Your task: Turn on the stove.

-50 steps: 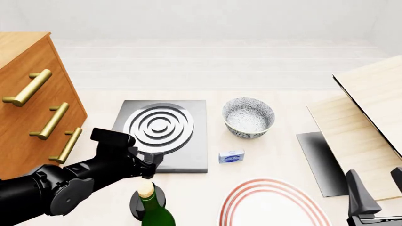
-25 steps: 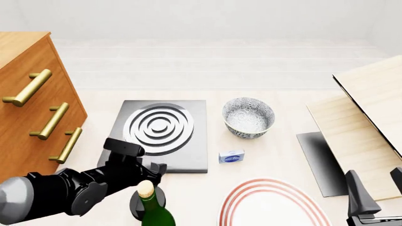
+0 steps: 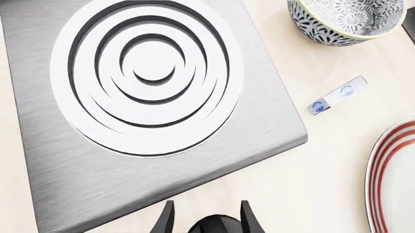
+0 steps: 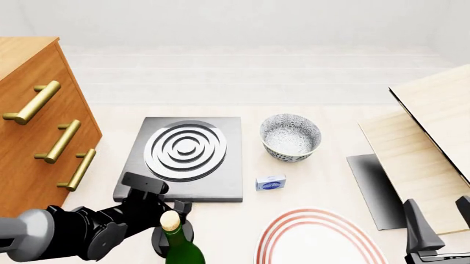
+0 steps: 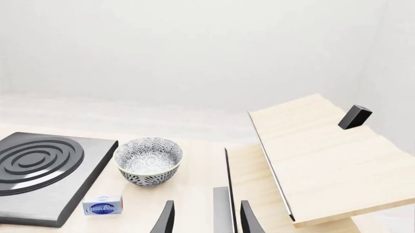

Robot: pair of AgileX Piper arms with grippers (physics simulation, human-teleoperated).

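On the pale table (image 4: 323, 181), the stove (image 4: 184, 159) lies left of centre, left of the patterned bowl (image 4: 291, 137). My left hand (image 4: 178, 208) hovers at its near edge, fingers slightly spread, empty. My right hand (image 5: 206, 221) waits near right, fingers apart.

Left arm (image 4: 81, 234): glossy black casing in rounded, barrel-like segments, one pale grey section at its rear end; a boxy black block sits on the wrist. Left end effector (image 3: 206, 219): two slim black fingers, tapered to points, either side of the stove's rounded black knob (wrist view). Right end effector (image 5: 206, 217): matching pair of thin black tapered fingers; in the front view, dark grey blades above a black base.
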